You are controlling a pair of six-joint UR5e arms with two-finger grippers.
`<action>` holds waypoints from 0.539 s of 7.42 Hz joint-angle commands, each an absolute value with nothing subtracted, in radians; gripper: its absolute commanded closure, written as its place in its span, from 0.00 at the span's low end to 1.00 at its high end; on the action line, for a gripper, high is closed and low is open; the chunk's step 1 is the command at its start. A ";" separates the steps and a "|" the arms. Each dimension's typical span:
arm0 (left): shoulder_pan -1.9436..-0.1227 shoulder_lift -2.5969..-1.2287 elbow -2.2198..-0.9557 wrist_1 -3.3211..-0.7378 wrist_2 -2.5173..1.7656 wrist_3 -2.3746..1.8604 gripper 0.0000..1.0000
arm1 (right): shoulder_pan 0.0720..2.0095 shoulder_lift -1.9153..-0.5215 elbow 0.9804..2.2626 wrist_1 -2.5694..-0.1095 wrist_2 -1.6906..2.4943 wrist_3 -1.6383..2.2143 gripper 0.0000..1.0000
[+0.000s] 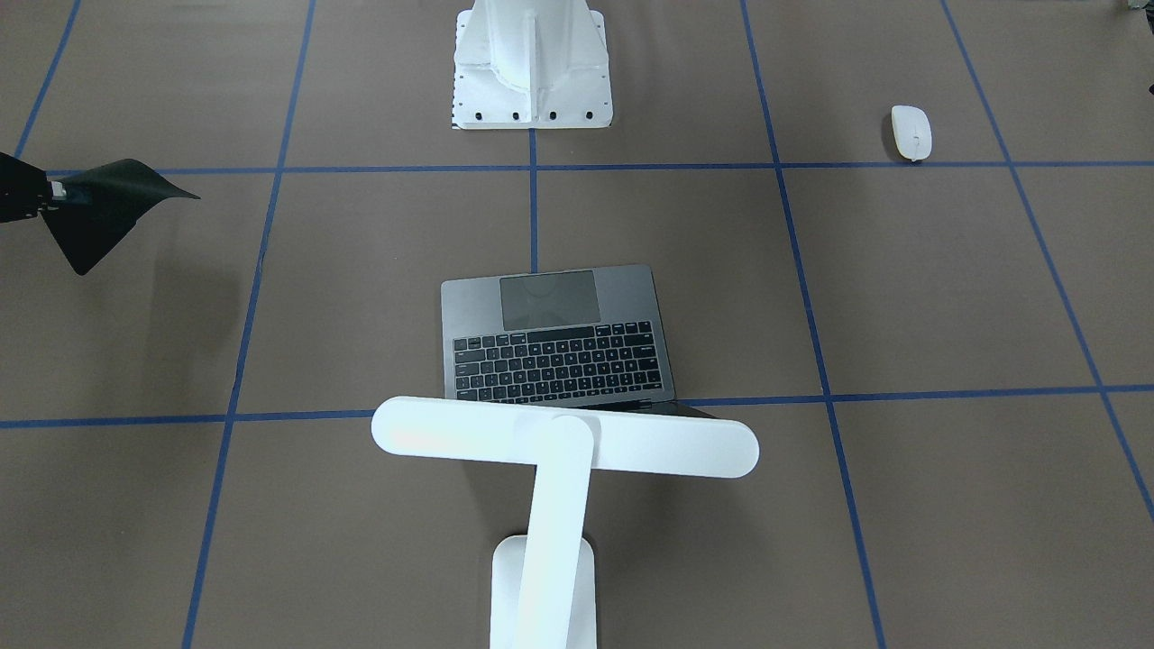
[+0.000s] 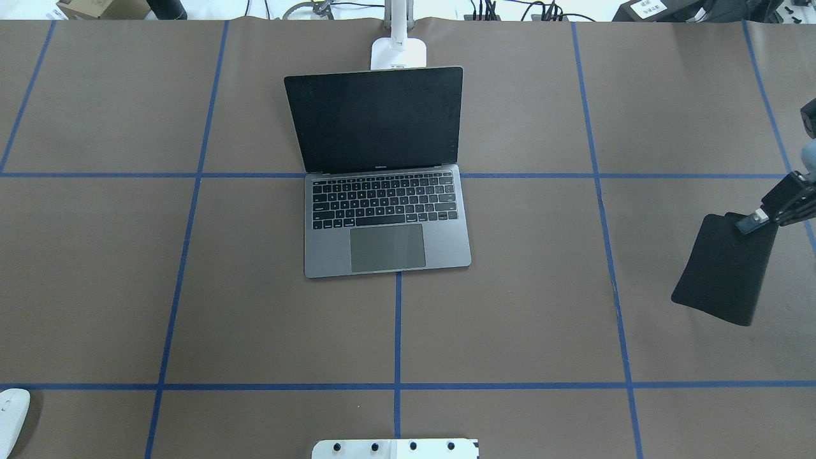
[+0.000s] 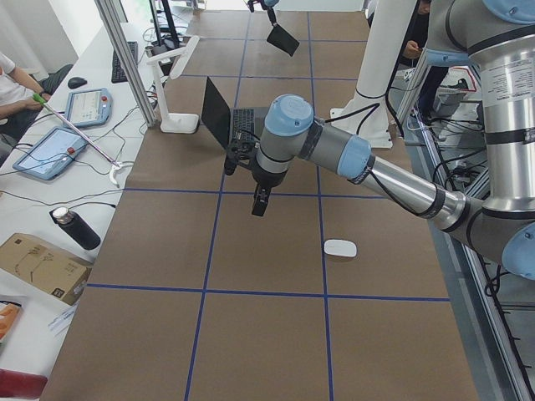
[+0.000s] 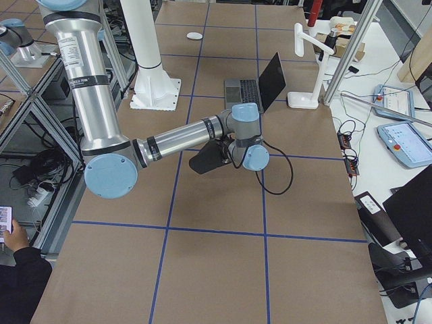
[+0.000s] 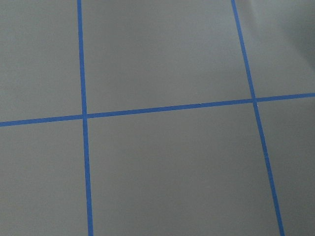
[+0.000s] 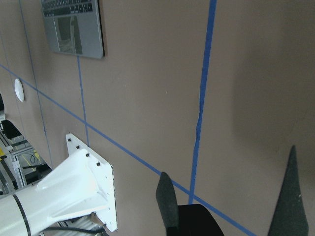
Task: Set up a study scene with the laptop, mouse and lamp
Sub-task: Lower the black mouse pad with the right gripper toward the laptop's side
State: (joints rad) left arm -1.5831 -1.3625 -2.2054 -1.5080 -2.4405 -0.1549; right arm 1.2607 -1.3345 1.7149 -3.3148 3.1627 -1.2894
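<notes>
Lamp (image 1: 559,469) bar crosswise, laptop (image 1: 559,338) trackpad toward pedestal (image 1: 532,63)

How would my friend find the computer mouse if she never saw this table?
Start at the open grey laptop in the middle of the brown table. Go toward the robot's left, near its side of the table: the mouse lies alone there. It is a small, flat white oval, unlike the tall white lamp.

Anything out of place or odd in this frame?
The mouse lies far off toward the robot's left, well apart from the laptop. The black pad hangs curled in the air from the right tool, not laid down flat.
</notes>
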 commanded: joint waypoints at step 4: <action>-1.583 -1.350 -2.218 -1.508 -2.441 -0.156 0.01 | 1.194 -1.227 1.596 -2.985 3.287 -0.909 1.00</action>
State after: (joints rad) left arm -1.5827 -1.3515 -2.2176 -1.5079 -2.4406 -0.1553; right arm 1.2259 -1.2352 1.6473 -3.1234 3.2865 -0.9928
